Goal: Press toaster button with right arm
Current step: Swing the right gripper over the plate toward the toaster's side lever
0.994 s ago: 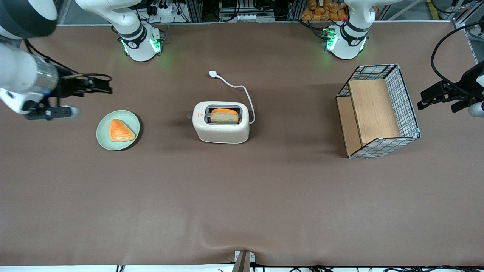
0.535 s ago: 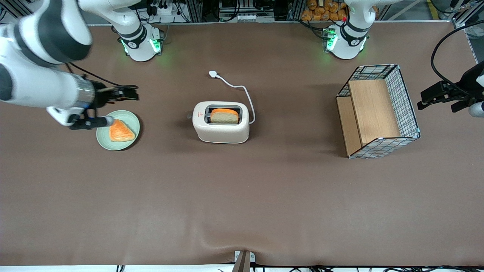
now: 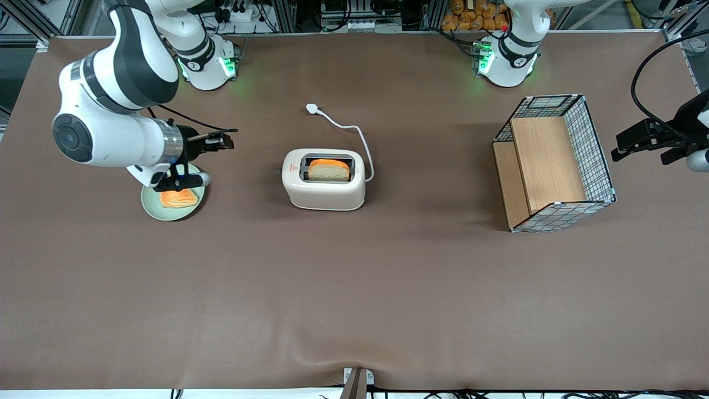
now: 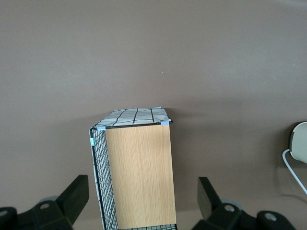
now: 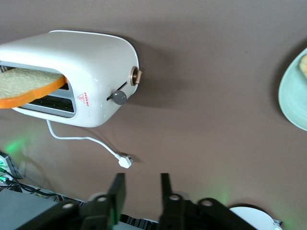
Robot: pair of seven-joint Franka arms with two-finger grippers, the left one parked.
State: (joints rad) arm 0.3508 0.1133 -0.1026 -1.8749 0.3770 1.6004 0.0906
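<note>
The cream-white toaster (image 3: 324, 188) stands mid-table with a slice of bread (image 3: 329, 169) in its slot. Its small grey button (image 3: 276, 170) sticks out of the narrow end face that points toward the working arm's end of the table. My right gripper (image 3: 226, 139) hovers open and empty above the table, between the plate and the toaster, well short of the button and pointing toward it. In the right wrist view the toaster (image 5: 91, 62), the grey button (image 5: 119, 97) and the open gripper (image 5: 141, 184) show, with bare table between them.
A green plate (image 3: 148, 206) holding a pastry (image 3: 178, 198) lies under my wrist, partly hidden. The white cord ends in a plug (image 3: 313, 109) farther from the front camera than the toaster. A wire basket (image 3: 601, 166) with wooden shelves stands toward the parked arm's end.
My right arm has swung in from the table's end toward the toaster. The gripper passed over the plate and now sits closer to the button. The toaster has not moved.
</note>
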